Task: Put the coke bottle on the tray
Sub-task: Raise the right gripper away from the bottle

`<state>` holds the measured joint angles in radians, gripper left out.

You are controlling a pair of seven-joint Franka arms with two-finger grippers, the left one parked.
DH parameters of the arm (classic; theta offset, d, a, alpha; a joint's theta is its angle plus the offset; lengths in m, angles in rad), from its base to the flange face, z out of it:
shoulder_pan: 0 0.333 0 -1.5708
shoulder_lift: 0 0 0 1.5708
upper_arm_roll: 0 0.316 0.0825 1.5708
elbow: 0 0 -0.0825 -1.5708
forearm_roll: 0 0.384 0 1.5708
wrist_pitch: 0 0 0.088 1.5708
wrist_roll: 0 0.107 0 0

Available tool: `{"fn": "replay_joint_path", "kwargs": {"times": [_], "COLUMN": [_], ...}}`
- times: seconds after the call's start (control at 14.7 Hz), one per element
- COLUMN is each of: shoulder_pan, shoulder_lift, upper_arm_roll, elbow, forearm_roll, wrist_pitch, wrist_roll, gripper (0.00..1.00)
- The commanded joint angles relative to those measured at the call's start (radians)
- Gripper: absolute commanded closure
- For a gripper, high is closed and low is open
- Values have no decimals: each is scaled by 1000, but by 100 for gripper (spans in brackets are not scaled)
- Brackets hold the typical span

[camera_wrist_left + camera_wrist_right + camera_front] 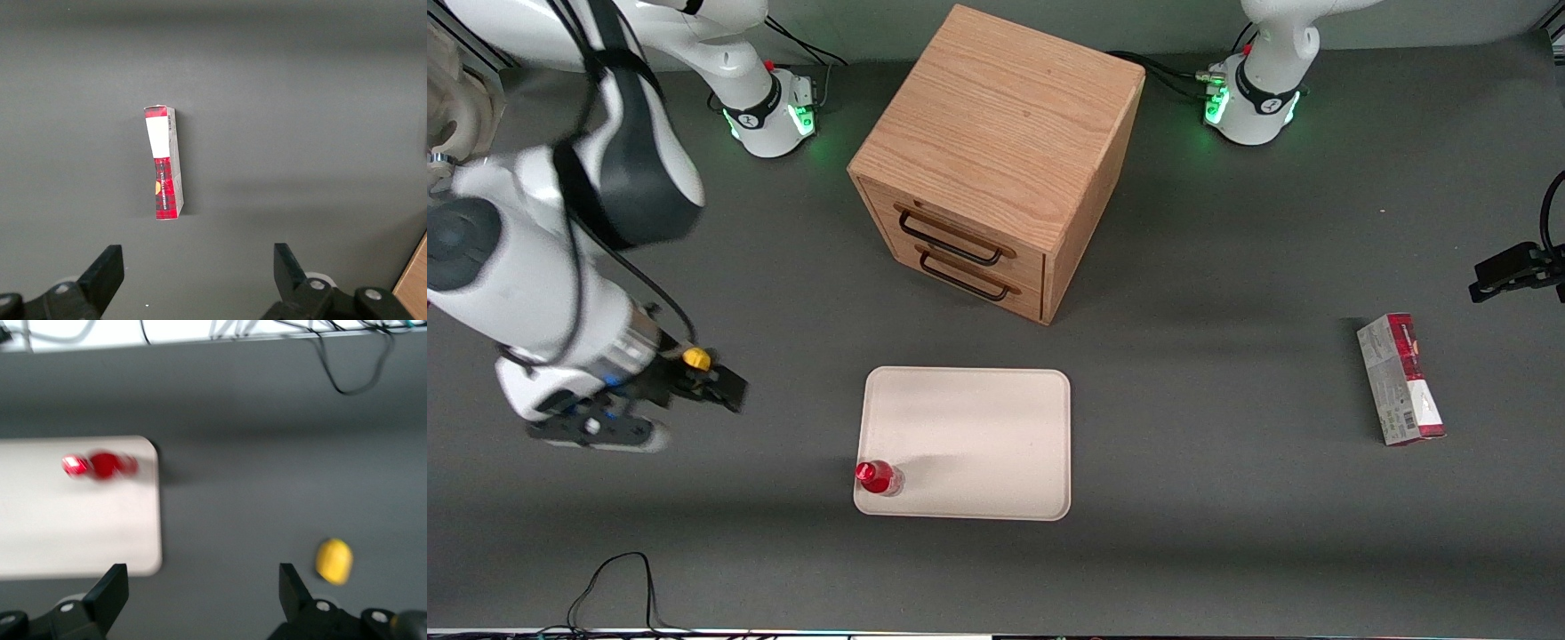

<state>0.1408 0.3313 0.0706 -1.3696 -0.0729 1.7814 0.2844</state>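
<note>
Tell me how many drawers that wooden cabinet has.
2. Both are on the cabinet front: the upper drawer and the lower drawer right under it, each with a dark handle. The pincer is open above the table, beside the tray.

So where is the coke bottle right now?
The coke bottle stands upright on the tray, in the corner nearest the front camera toward the working arm's end; the open gripper hangs beside the tray, apart from it.

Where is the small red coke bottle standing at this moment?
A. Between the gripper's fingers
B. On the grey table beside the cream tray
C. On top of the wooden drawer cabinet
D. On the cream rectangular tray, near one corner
D: the small red coke bottle stands upright on the cream rectangular tray, while the open gripper is apart from it, empty.
</note>
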Motion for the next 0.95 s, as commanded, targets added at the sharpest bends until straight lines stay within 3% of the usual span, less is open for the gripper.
{"fn": "replay_joint_path", "kwargs": {"times": [0.0,0.34,0.89], "shoulder_pan": [-13,-12,-10], "shoulder_lift": [-213,-356,-371], "upper_arm_roll": [-79,-173,-186], "elbow": [-210,-273,-304], "forearm_roll": [97,136,122], "wrist_pitch": [-51,-132,-128], "wrist_roll": [-128,-168,-159], "gripper": [0,0,0]}}
